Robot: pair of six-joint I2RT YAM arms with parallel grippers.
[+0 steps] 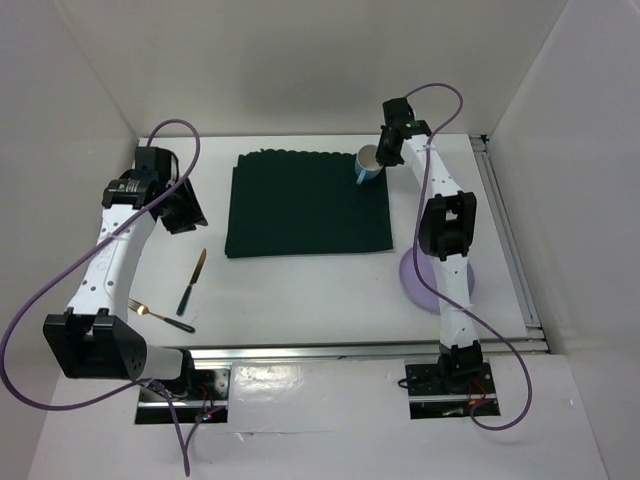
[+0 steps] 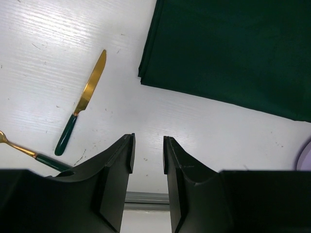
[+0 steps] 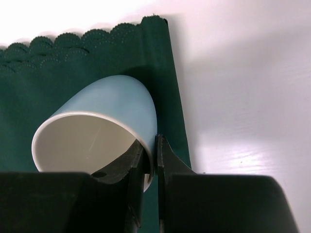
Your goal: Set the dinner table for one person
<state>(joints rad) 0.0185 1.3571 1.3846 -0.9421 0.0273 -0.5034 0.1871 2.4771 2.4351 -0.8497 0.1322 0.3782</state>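
Dinner table: white top, fills most of the top view. Metal rail runs along its R edge and along the near edge by the arm bases.

Cloth: dark green square, lies flat on the far-centre part of the table. Far edge is scalloped, see R wrist cam. Its near-L corner shows in L wrist cam.

L arm: reaches up the L side. Left gripper hangs over bare table just L of the cloth. Jaws apart w/ a gap, nothing between them, not touching anything.

R arm: stretched to the far-R corner of the cloth. Right gripper is clamped on the cup wall at the rim, one finger inside and one outside.

Plate: lavender, near-R on the table, beside the cloth's near-R corner. Partly hidden under the R arm.

Cup: light blue outside, white inside, sits over the cloth's far-R corner. Mouth is tilted toward the wrist cam. Can't tell whether the base touches the cloth or is lifted off it.

Knife: gold blade, dark green handle. Lies on bare table L of the cloth, blade pointing to the far side.

Fork: gold w/ green handle, near-L of the knife, apart from it. Only partly in the L wrist cam.
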